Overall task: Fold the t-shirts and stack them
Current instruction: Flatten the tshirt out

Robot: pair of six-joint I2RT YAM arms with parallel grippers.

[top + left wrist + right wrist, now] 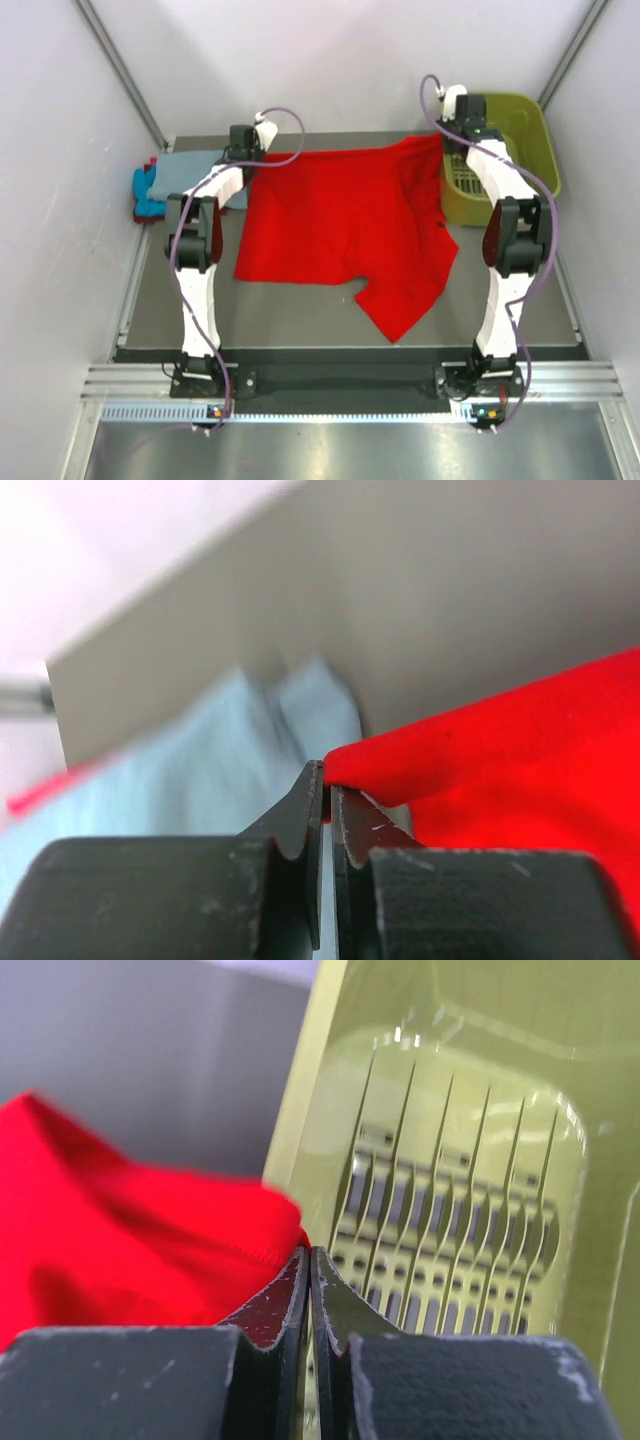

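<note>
The left gripper [325, 772] is closed tight on one corner of the large bright red cloth t-shirt [520, 770], which spreads to its right. The right gripper [308, 1255] pinches another corner, with the cloth to its left. Both should travel together, I think, keeping this edge taut and level.

Two white arms, black joints
Left arm [198, 295] and right arm [495, 310] trail mauve-grey cables [423, 100]; the left end effector [325, 777] has scratched matt-black fingers [290, 827] with scalloped inner edges.
</note>
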